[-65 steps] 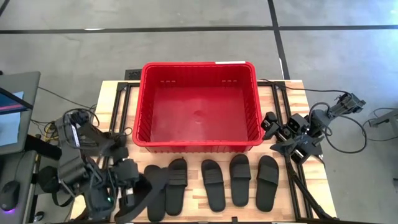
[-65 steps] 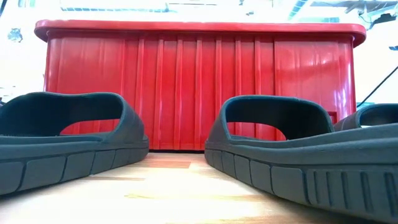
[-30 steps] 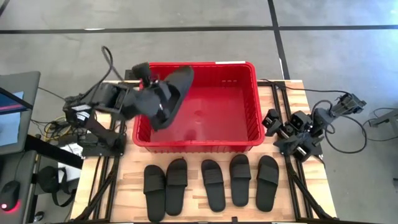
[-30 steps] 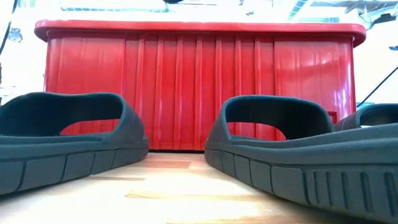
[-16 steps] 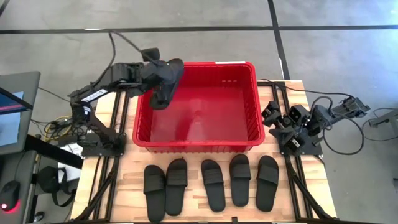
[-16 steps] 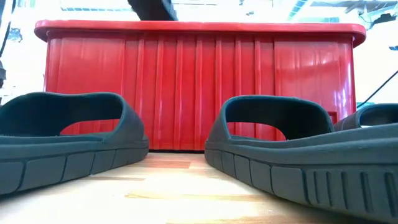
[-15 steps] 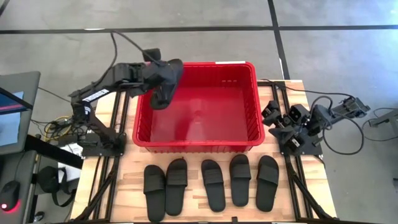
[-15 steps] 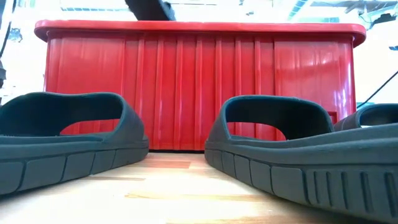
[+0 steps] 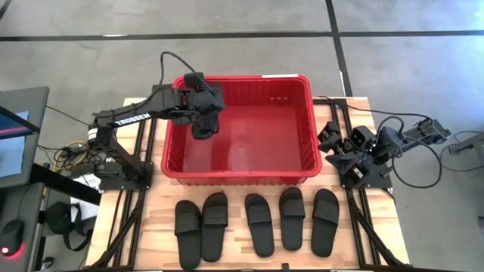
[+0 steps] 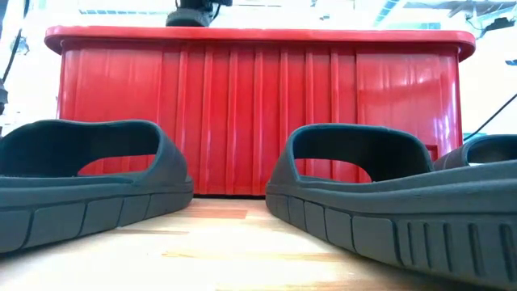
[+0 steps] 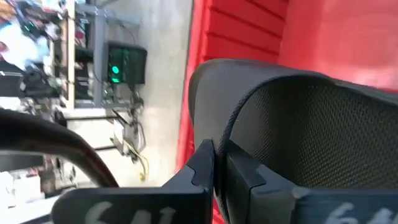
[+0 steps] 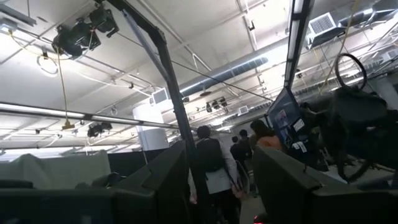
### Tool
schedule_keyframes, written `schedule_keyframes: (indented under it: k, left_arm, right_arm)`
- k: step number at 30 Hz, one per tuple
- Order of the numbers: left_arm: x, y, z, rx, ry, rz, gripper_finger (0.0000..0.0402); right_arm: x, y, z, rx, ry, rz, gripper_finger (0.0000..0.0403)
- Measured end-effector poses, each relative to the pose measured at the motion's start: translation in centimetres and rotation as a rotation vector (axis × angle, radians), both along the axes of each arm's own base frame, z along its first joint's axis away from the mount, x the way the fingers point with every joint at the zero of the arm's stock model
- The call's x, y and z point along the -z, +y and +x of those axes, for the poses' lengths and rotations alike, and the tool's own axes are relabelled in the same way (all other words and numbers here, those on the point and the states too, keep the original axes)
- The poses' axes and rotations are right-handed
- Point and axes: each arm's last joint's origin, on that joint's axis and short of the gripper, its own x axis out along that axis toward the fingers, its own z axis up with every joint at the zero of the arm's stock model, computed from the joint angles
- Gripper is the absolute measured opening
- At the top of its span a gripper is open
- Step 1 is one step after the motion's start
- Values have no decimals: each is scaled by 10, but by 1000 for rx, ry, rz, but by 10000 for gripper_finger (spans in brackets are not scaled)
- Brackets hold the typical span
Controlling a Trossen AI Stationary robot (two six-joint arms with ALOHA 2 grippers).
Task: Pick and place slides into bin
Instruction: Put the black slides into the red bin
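One slide held inside the bin by the left claw; five slides wait on the counter.

The held slide hangs at the bin's far left corner, over the red floor, and the left claw is clamped on it; the left wrist view shows the dark fingers pinching the strap with the red wall beside it. The other five slides lie in a row on the wooden counter just in front of the bin, two of them large in the low view. The right claw rests at the counter's right edge, beside the bin, its fingers spread apart and empty.
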Motion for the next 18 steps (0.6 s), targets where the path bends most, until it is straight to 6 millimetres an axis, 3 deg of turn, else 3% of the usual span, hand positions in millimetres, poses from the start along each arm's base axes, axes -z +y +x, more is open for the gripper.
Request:
schedule_keyframes:
  k: [18]
  left_arm:
    - [75,5,1,-59,111,-82,0]
  right_arm:
    - [0,0,0,-1,5,-2,173]
